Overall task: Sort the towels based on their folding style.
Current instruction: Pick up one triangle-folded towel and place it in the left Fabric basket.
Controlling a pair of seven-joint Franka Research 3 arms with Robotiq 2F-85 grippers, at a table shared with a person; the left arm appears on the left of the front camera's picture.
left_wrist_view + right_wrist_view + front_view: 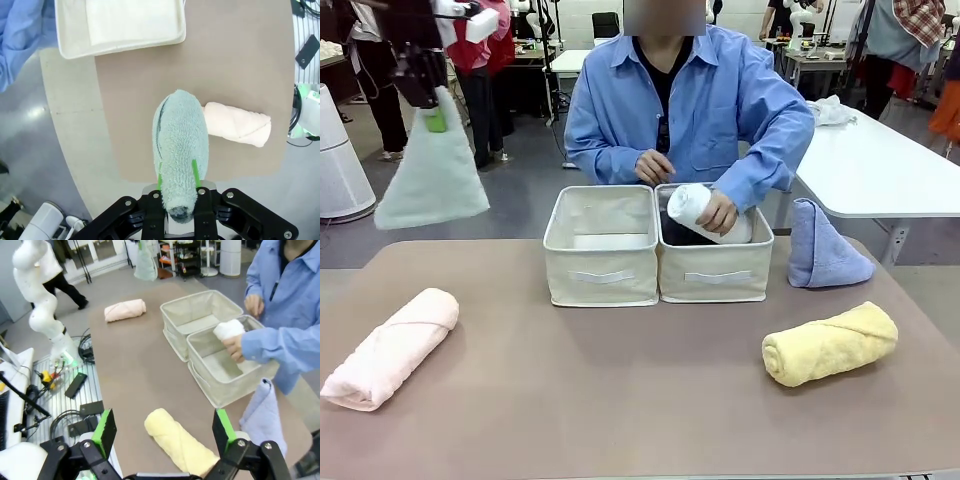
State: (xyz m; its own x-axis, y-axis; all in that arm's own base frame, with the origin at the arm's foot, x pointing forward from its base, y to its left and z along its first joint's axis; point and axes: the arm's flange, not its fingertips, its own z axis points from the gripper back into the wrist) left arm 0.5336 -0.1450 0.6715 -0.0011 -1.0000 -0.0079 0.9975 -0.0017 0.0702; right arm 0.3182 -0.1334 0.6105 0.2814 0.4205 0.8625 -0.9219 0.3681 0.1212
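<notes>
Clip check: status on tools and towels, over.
Left tool shut on pale green cone, high off table. Right tool open, over yellow roll. Person's hand holds white roll at right bin. Pink roll, lavender cone on table.

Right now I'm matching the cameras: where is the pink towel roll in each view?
Front view: pink towel roll, lower left.
Left wrist view: right of centre, behind the pale green towel.
Right wrist view: upper left of centre.
Shared landmark: the cream bin nearest it.

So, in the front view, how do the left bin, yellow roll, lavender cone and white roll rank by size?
Largest first:
left bin
yellow roll
lavender cone
white roll
The last two look close: a hand covers part of the roll.
</notes>
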